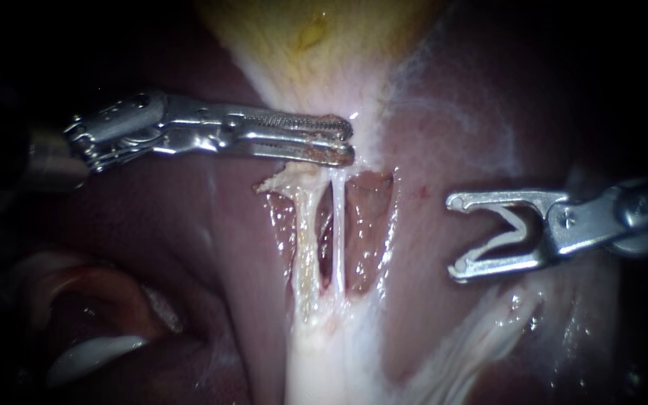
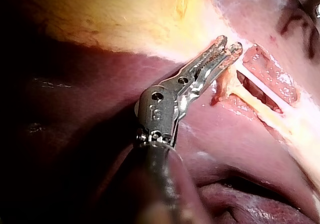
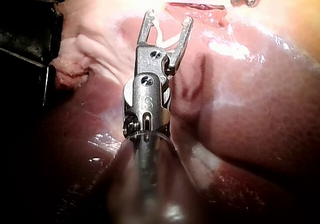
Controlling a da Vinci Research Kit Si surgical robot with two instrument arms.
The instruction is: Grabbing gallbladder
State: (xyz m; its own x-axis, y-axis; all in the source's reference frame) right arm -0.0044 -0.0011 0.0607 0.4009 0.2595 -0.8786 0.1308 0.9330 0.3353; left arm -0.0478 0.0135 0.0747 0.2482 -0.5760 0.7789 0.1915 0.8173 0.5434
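Gallbladder (image 1: 316,45) is cut off above. Left instrument (image 1: 351,141) has jaws barely parted and empty; right instrument (image 1: 453,235) jaws gape, holding a white clip.

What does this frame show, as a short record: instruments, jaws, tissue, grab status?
Left instrument: jaws narrowly open, lying at the lower end of the gallbladder; nothing visibly gripped
Right instrument: jaws wide open, over the liver, apart from both tubes
Tubes: left tube thicker and yellowish, right tube thin and white; both bare, no clip on them
Grab: not yet made
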